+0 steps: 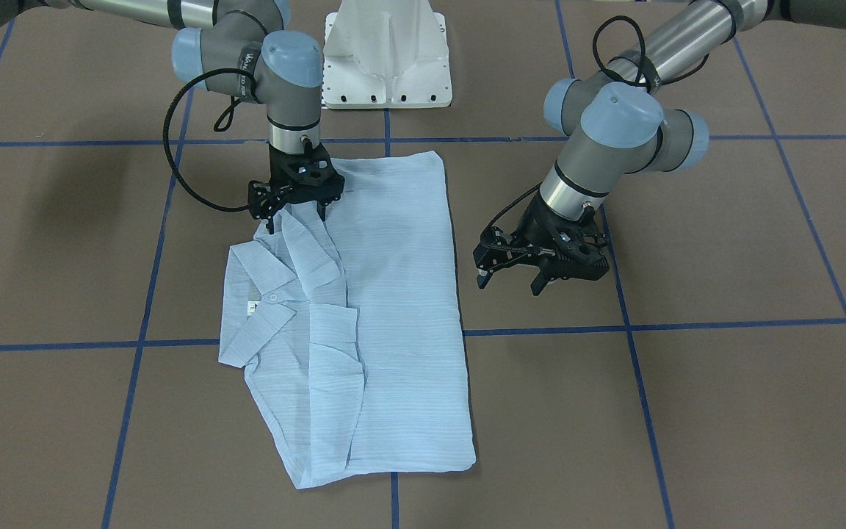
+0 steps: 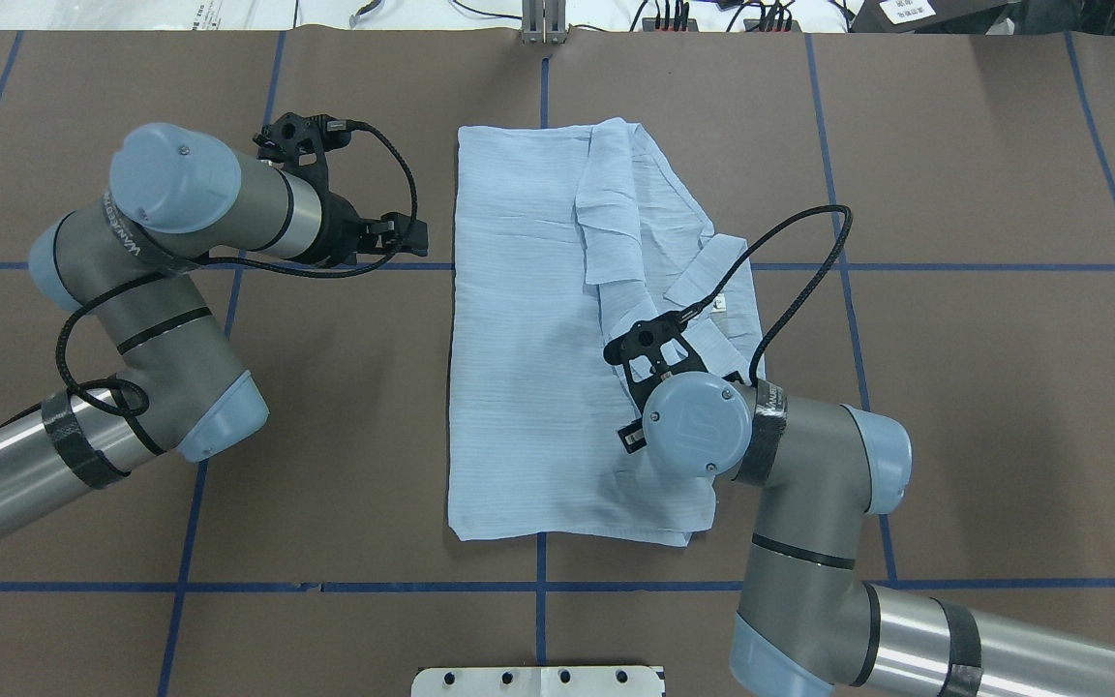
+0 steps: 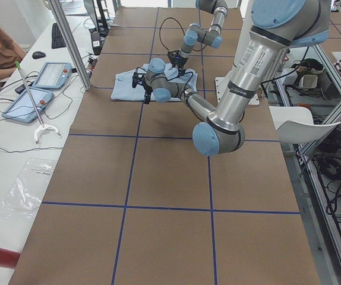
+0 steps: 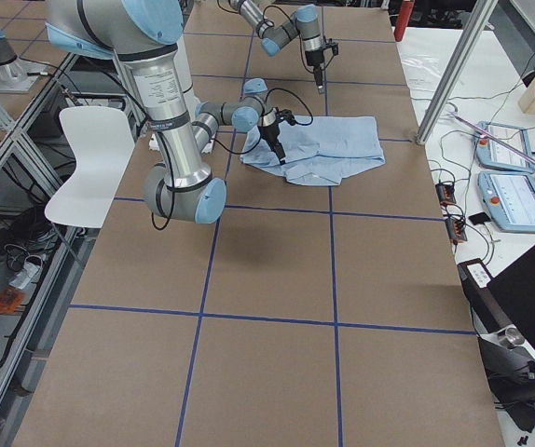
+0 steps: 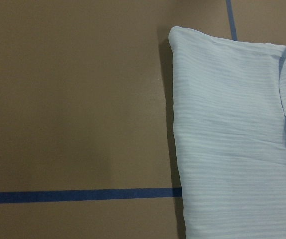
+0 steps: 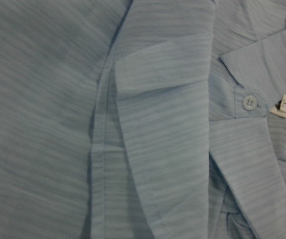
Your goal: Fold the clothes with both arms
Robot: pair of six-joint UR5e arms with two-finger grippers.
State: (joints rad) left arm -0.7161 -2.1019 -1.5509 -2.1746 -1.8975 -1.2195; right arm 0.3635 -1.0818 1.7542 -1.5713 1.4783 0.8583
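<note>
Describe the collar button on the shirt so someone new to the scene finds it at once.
On the brown table with blue tape lines lies a folded pale blue shirt, its collar toward the robot's right side. Where the collar wings meet sits a small white round button, beside a white size label; no other button shows clearly.

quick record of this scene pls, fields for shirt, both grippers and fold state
shirt: pale blue shirt, flat on the table, collar and one button showing
left gripper: left gripper open, off the shirt, above bare table beside its long edge
right gripper: right gripper open, fingers pointing down over the shirt near the collar; contact unclear
fold state: partly folded into a long rectangle
</note>
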